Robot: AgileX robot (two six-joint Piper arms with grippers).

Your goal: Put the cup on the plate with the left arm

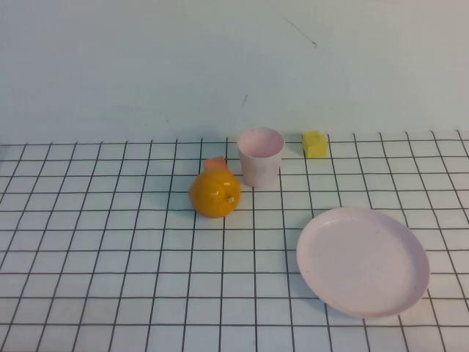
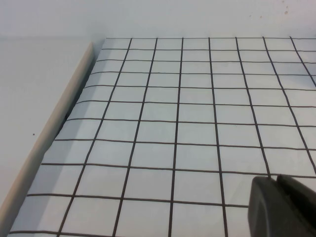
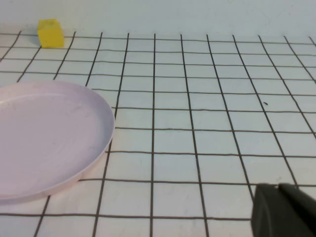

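The pale pink cup (image 1: pixel 261 156) stands upright and empty at the back middle of the gridded table, just right of an orange (image 1: pixel 215 193). The pale pink plate (image 1: pixel 363 260) lies empty at the front right; part of it also shows in the right wrist view (image 3: pixel 49 138). Neither arm shows in the high view. My left gripper (image 2: pixel 276 180) is shut and empty over bare grid near the table's left edge. My right gripper (image 3: pixel 277 187) is shut and empty over the grid beside the plate.
A small orange block (image 1: pixel 215 164) sits behind the orange. A yellow cube (image 1: pixel 315 144) stands at the back right, also in the right wrist view (image 3: pixel 51 33). A white raised border (image 2: pixel 44 133) runs along the table's left side. A wall closes the far edge.
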